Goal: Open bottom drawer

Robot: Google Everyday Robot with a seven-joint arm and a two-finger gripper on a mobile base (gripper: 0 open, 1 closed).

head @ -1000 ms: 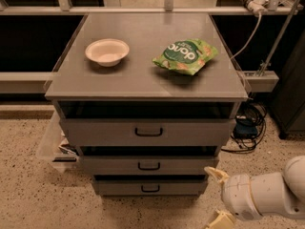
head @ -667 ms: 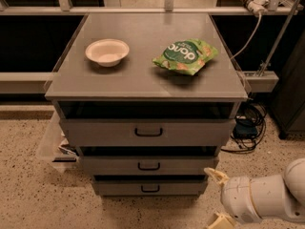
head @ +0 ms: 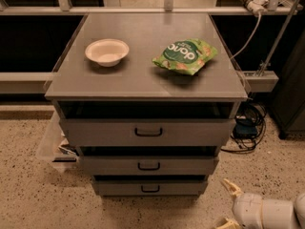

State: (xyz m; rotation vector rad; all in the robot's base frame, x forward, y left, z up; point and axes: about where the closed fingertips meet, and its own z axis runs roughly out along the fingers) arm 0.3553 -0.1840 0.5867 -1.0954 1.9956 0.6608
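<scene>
The bottom drawer (head: pixel 150 187) is the narrowest grey front of three in the cabinet, low in the camera view, with a small black bar handle (head: pixel 150 189) at its centre. It sits pushed in. My gripper (head: pixel 228 205) is at the bottom right, low near the floor, to the right of the bottom drawer and apart from it. Its two pale fingers (head: pixel 231 187) are spread apart with nothing between them. One finger is partly cut off by the frame's bottom edge.
The mid-sized drawer (head: pixel 148 164) and the tallest drawer (head: pixel 147 131) sit above. On the cabinet top (head: pixel 143 75) are a white bowl (head: pixel 107 52) and a green snack bag (head: pixel 185 56). A clear bin (head: pixel 52 144) stands left; cables (head: pixel 248 128) lie right.
My gripper has shifted slightly to the right and down. The drawers have not moved.
</scene>
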